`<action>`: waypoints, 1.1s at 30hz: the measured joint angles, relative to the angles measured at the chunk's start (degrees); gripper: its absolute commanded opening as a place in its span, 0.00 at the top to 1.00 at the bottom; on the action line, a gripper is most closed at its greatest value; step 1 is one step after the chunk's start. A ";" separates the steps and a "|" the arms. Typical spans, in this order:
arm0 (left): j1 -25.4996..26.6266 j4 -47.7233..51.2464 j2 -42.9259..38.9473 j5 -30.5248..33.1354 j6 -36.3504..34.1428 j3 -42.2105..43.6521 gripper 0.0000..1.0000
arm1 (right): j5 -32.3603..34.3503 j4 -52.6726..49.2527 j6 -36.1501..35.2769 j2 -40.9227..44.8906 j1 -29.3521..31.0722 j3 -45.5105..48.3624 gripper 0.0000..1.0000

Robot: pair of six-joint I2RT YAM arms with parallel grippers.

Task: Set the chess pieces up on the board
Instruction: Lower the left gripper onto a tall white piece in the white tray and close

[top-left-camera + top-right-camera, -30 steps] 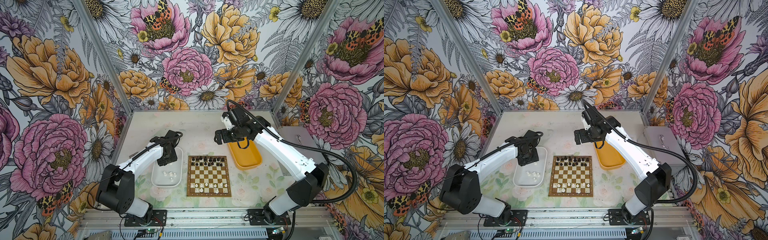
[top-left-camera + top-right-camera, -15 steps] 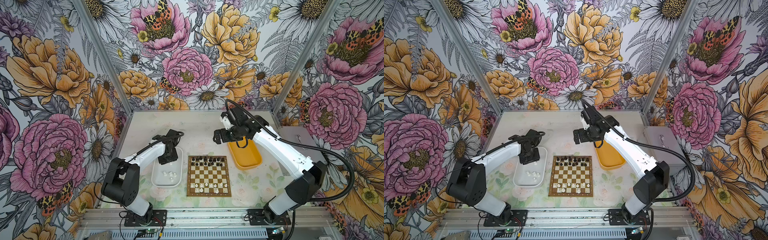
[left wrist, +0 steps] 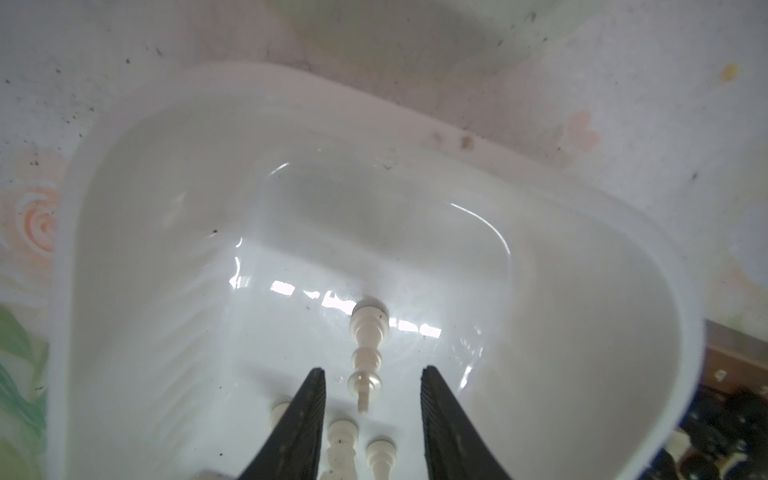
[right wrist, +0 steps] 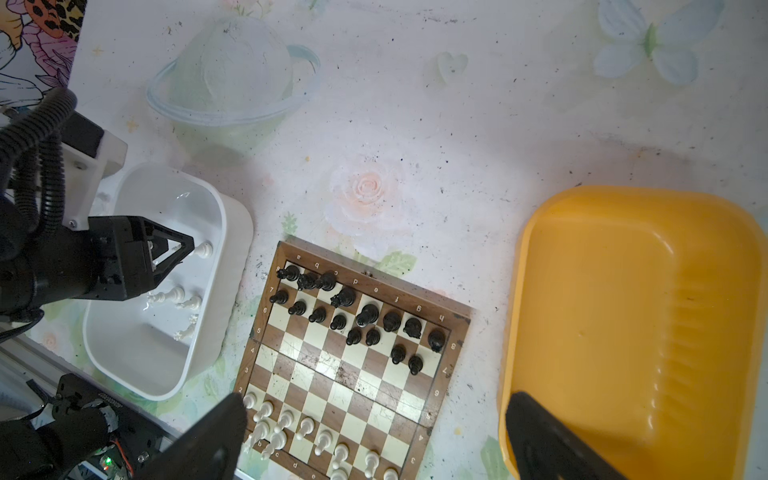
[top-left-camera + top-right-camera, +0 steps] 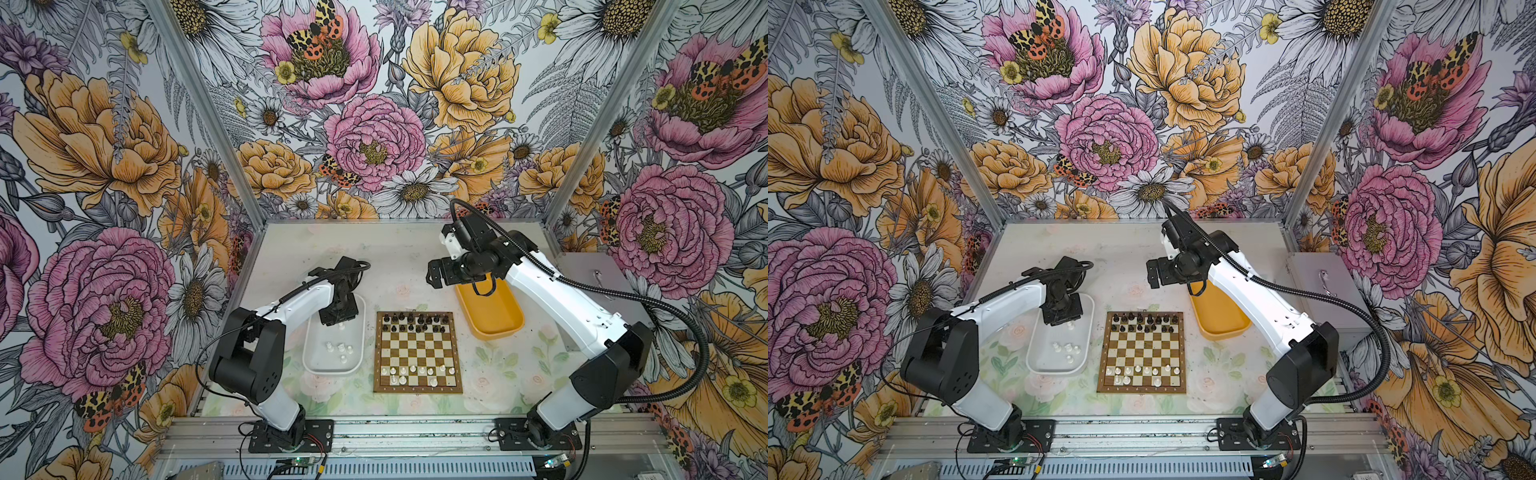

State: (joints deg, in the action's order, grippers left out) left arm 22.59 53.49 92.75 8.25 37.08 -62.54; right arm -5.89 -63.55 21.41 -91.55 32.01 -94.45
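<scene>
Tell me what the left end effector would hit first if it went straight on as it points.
Probably the left end effector meets the lying white piece first, then the white tray; depth is unclear.

Both top views look steeply down on the whole table (image 5: 395, 257); the left wrist camera looks closely into the white tray (image 3: 174, 232), which the higher right wrist camera shares, beside the board (image 4: 345, 365)

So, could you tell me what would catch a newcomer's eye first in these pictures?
The loud floral walls all round, then the board mid-table, black pieces crowding its far end. The left gripper is down in the white tray, jaws open either side of a white piece.
</scene>
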 measured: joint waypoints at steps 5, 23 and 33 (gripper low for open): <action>0.00 -0.20 0.00 -0.02 0.02 0.04 0.64 | 0.00 -0.04 -0.04 0.00 0.00 0.00 0.00; 0.07 -1.57 -0.02 -0.02 0.07 2.12 0.67 | 0.02 -0.46 -0.46 0.00 0.00 0.00 0.00; 0.07 -2.38 -0.04 -0.02 0.24 2.69 0.73 | 0.02 -0.46 -0.44 0.02 0.00 0.00 0.00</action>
State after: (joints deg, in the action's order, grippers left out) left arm 22.65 51.11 92.71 8.23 37.32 -59.86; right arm -5.87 -64.01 20.97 -91.53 32.01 -94.45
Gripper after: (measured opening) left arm 0.273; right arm 0.995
